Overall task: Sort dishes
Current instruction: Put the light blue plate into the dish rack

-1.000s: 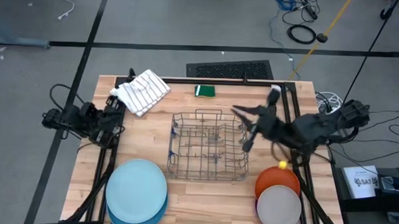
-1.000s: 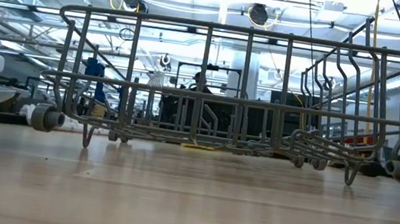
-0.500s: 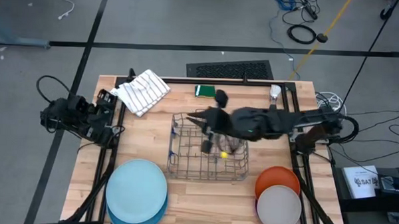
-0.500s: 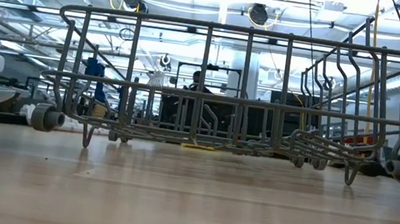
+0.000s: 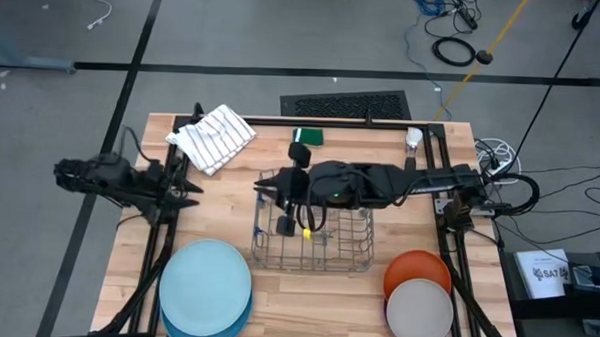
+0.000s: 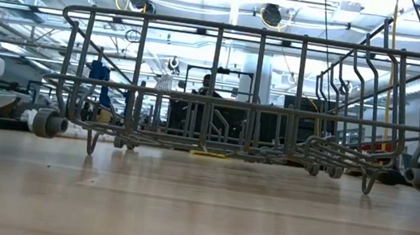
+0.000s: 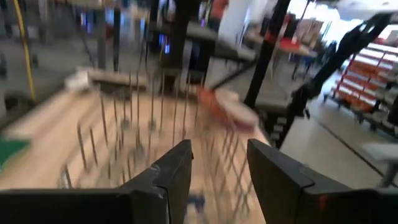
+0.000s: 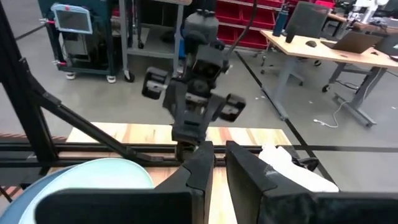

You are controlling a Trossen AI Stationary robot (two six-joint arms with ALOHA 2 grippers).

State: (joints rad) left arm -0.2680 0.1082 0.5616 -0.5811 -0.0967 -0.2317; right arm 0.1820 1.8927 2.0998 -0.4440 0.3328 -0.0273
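Observation:
The dishes lie in two stacks near the table's front edge. A light blue plate (image 5: 206, 282) tops a darker blue one at the front left and also shows in the right wrist view (image 8: 93, 183). At the front right an off-white plate (image 5: 420, 313) overlaps an orange one (image 5: 417, 266). The wire rack (image 5: 313, 227) stands mid-table with no plate in it. My right arm reaches across above the rack, and my right gripper (image 8: 219, 163) is shut over its left end, holding nothing. My left gripper (image 7: 217, 168) is open at the table's left edge, pointing level toward the rack.
A white striped cloth (image 5: 213, 137) lies at the far left corner and a green sponge (image 5: 308, 137) at the far edge. Black frame posts run along both table sides. Bare wood (image 5: 315, 299) lies between the two plate stacks.
My right arm has swung from the table's right side across the rack toward the left, stretching out over it, fingers still shut. My left gripper has tipped up from pointing down to pointing level toward the rack. The plates and rack have kept their places.

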